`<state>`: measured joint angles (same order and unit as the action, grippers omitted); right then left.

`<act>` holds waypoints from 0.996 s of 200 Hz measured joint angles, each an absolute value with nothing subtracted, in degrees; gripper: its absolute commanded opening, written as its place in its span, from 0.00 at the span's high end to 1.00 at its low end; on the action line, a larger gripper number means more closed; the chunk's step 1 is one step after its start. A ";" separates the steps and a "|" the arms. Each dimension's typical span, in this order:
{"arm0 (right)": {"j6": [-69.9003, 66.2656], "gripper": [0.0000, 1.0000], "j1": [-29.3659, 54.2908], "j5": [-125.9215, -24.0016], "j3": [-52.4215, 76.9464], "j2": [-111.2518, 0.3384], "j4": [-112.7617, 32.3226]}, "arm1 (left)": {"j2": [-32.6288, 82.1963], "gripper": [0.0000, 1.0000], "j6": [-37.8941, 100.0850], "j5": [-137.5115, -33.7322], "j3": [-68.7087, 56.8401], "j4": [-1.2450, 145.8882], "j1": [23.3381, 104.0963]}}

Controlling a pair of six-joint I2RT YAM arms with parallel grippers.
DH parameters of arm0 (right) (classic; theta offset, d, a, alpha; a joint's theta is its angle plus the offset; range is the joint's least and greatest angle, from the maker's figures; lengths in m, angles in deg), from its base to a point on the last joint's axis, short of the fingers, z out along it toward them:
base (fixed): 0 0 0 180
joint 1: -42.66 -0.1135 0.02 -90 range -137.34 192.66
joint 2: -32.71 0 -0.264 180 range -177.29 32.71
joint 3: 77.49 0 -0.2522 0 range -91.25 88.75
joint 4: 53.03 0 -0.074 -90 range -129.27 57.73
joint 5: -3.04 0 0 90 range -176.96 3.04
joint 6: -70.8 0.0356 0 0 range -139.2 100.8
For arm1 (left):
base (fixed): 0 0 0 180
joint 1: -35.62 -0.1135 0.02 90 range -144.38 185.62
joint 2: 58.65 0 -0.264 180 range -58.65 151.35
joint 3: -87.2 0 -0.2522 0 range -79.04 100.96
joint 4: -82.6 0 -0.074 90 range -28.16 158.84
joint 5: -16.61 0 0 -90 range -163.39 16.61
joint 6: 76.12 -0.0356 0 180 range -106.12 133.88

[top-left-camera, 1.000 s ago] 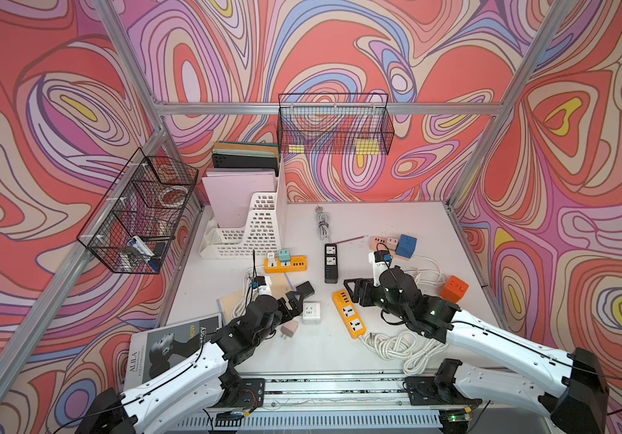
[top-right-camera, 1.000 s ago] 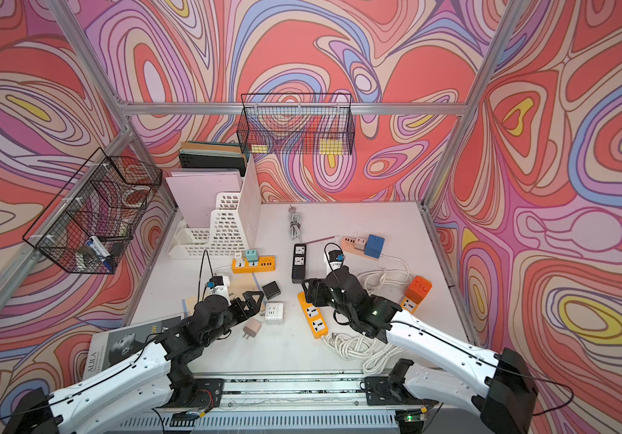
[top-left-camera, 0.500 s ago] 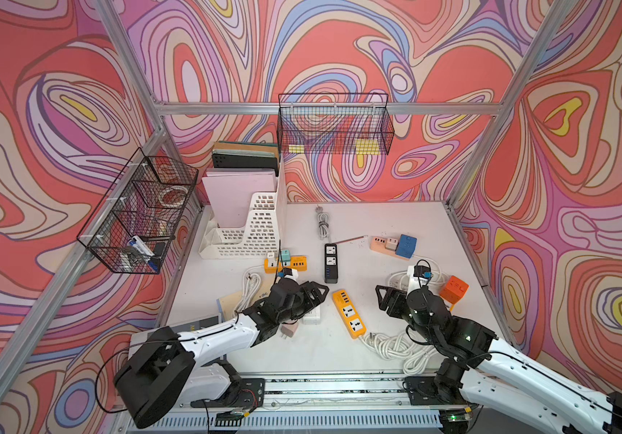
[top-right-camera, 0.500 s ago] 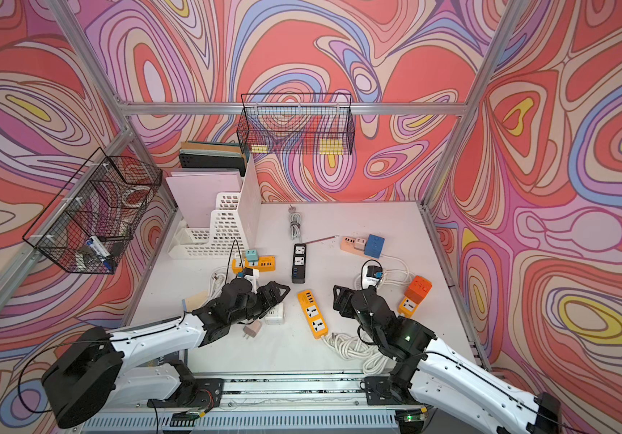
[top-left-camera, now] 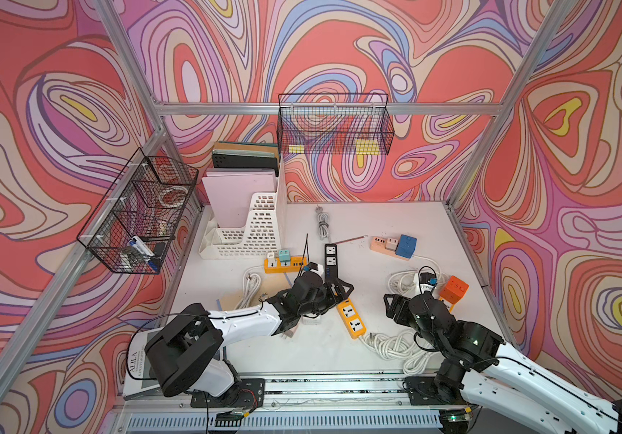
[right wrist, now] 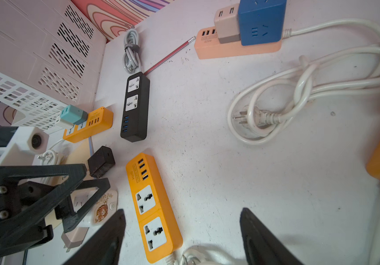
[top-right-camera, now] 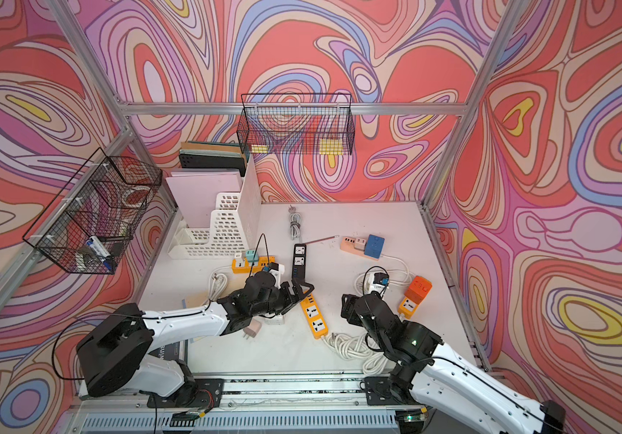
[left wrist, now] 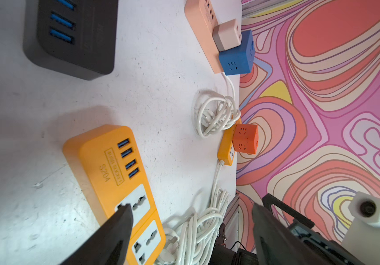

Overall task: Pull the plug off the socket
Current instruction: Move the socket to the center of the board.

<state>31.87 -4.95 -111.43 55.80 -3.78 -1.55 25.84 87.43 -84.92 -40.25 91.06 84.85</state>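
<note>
The left pincer (top-right-camera: 300, 291) is held spread and empty over the orange strip (top-right-camera: 315, 317), passing above without touching it, the right pincer (right wrist: 181, 211) likewise spread, while a black plug (right wrist: 101, 161) is seen unplugged on the tabletop (right wrist: 207, 137) nearby.

Matt orange plastic pwr strip (right wrist: 153, 206), scuffed matt white tabletop (right wrist: 230, 172), smooth glossy white cable (right wrist: 261, 118)
</note>
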 measured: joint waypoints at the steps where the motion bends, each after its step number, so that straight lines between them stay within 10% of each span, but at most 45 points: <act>1: 31.87 0.22 -4.93 -111.41 55.80 -3.76 -1.49 | 25.86 0.14 87.43 -84.90 -40.17 91.01 84.87; 199: 40.59 0.22 -1.17 -106.62 55.67 3.36 14.14 | 28.49 0.12 67.85 -83.17 -20.60 67.04 88.46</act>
